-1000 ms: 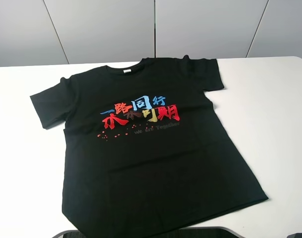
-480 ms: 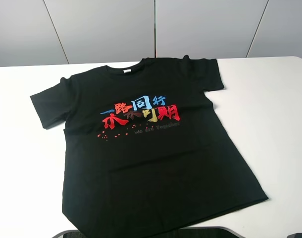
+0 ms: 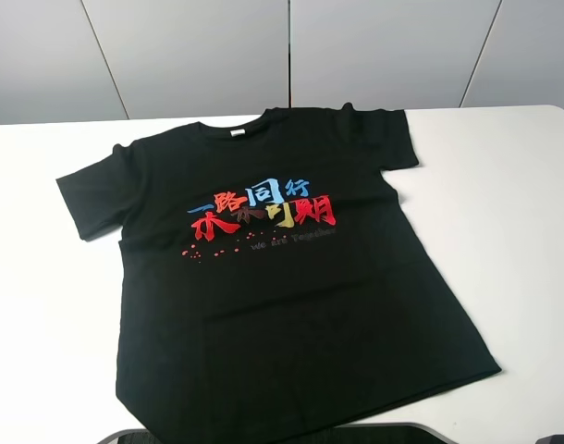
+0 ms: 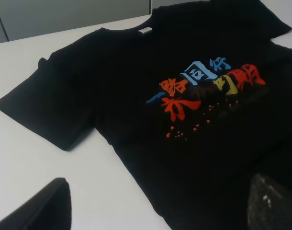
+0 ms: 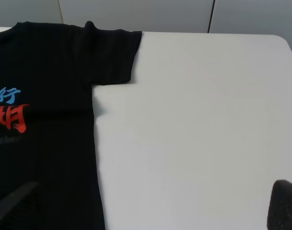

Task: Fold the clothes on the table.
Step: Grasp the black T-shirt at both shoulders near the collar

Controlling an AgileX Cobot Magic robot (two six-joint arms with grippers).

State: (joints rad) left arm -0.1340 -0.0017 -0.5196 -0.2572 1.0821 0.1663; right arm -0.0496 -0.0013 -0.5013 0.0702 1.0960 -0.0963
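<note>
A wide white bench (image 3: pixel 513 185) with a smooth, plain top and rounded far corners fills most of the exterior high view. Behind it stand pale grey wall panels (image 3: pixel 190 55) divided by thin dark seams. A black short-sleeved T-shirt (image 3: pixel 282 305) lies spread flat and face up on the bench, its collar toward the far edge and its hem toward the near edge. The whole garment is turned a little, so the hem runs askew. Both sleeves are laid out to the sides; the far one on the right (image 3: pixel 398 139) reaches almost to the bench's back edge. A small white neck label (image 3: pixel 238 132) shows inside the collar, and the print (image 3: pixel 263 213) of red, blue and orange Chinese characters sits across the chest, with faint grey lettering and red dots below it. More bare white surface shows to the right of the shirt than to the left. The left tool (image 4: pixel 155 211) hangs over the shirt's near left part, with its dark fingers spread wide and nothing between them. The right tool (image 5: pixel 148 206) hangs over the shirt's right edge and the bare bench beside it, likewise spread wide and holding nothing.
</note>
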